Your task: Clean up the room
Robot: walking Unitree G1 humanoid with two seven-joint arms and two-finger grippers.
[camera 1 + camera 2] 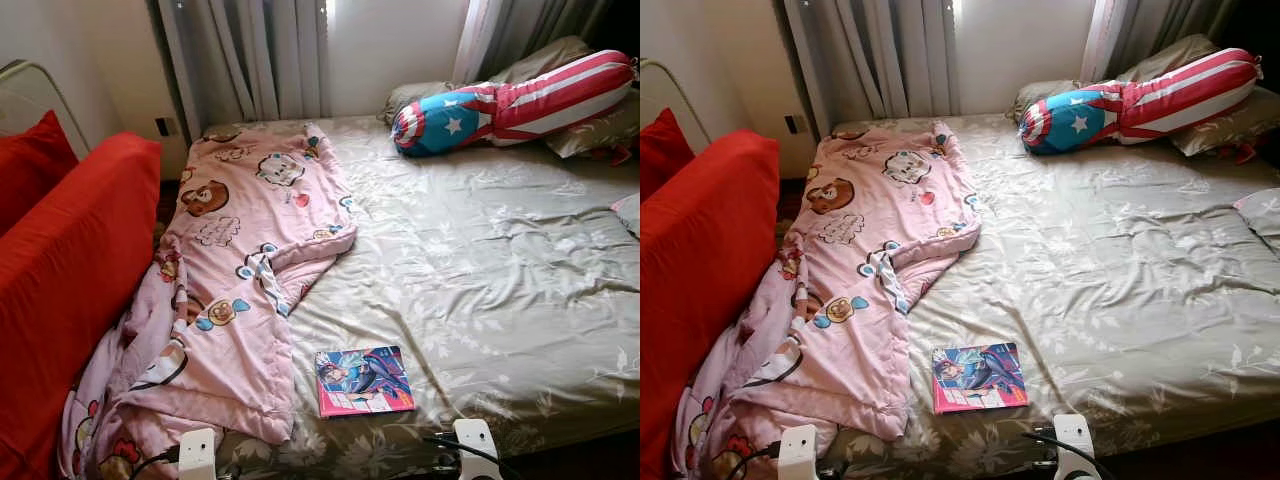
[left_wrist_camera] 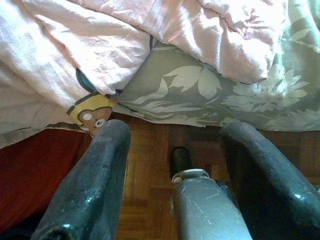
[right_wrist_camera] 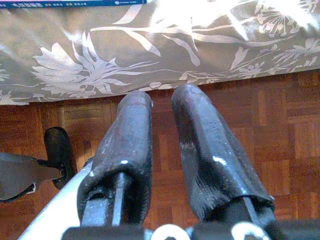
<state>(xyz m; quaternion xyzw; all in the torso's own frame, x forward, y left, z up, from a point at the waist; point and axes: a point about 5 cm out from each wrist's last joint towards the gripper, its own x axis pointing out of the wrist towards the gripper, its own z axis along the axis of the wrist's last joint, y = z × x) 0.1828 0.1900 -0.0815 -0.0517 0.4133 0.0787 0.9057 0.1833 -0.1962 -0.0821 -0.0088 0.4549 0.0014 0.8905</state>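
A pink cartoon-print blanket (image 1: 235,270) lies crumpled along the left side of the bed (image 1: 480,270) and spills over its near corner. A colourful comic book (image 1: 364,381) rests flat near the bed's front edge. A red, white and blue star bolster (image 1: 510,105) lies at the head. My left gripper (image 2: 172,145) hangs open above the wood floor, just below the blanket's hanging edge (image 2: 100,60). My right gripper (image 3: 161,107) is shut with nothing in it, low by the bed's flowered side (image 3: 150,50).
A red sofa (image 1: 70,270) with a red cushion (image 1: 35,165) stands close against the bed's left side. Grey pillows (image 1: 600,125) lie at the head under curtains (image 1: 250,60). Parquet floor (image 3: 280,135) runs along the bed's front.
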